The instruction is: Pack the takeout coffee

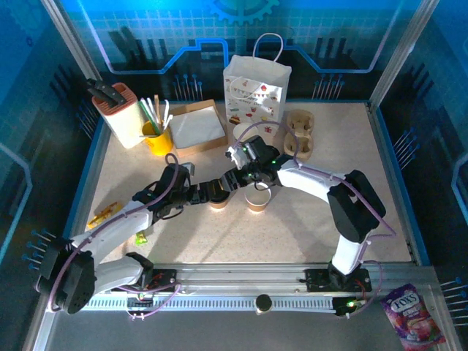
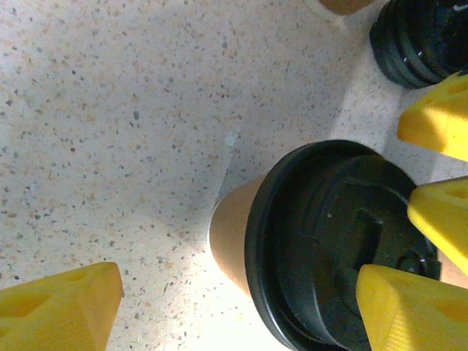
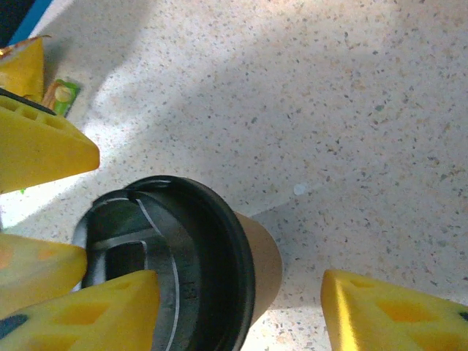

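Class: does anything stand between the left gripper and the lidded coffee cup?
Nothing does: the lidded coffee cup sits inside the open left gripper, though fingers of the right gripper crowd its lid.

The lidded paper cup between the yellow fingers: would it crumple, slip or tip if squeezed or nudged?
The lidded paper cup has paper walls, so a hard squeeze would probably dent it. Its black lid looks smooth, likely slippery. Wider on top than below, it might tip if nudged high.
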### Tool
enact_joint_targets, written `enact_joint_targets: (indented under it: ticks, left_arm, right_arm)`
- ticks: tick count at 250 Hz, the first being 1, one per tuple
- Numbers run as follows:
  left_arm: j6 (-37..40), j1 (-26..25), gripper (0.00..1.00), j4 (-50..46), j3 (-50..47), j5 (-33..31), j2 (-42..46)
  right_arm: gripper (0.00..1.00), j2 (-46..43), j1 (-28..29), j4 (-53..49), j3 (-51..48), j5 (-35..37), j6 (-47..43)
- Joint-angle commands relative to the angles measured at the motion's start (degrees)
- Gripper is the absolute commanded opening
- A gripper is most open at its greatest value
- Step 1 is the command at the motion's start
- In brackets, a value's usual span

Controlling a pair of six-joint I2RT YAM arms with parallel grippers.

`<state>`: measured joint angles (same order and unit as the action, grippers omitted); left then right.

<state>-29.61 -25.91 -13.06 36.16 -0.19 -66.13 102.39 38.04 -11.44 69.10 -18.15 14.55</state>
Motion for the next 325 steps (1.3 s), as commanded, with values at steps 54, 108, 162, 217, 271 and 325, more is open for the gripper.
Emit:
enact_joint_targets:
  ticks: [54, 108, 162, 217, 271, 325]
  left_arm:
    - [1.77, -1.94, 0.83, -0.57, -3.58, -3.58, -0.55]
    - [1.05, -2.29, 0.83, 0.94, -4.02, -4.05, -0.1]
    - [1.6, -2.31, 0.86, 4.4, -0.55, -4.04, 6.41]
    - [0.68, -2.3, 0.87, 7.68, 3.54, -0.8, 6.98]
    - [1.78, -2.43, 0.87, 6.17, 8.96, 5.79, 3.1]
    - [6.18, -5.65, 0.87, 1.28, 15.06, 8.47, -0.42]
  right_arm:
    - [0.55, 1.28, -0.07, -0.79, -4.07, 4.28, -2.5]
    - [0.56, -0.74, 0.1, -2.18, -2.79, 3.54, -2.03]
    - [0.64, -8.03, -0.98, -3.04, 0.77, 2.04, -0.32]
    - [0.66, -15.27, -6.01, -7.49, -1.72, 7.08, -1.62]
    - [0.69, -16.88, -12.23, -14.83, -2.8, 18.04, -3.93]
    - [0.69, -11.56, -15.63, -17.55, -0.12, 24.42, -5.15]
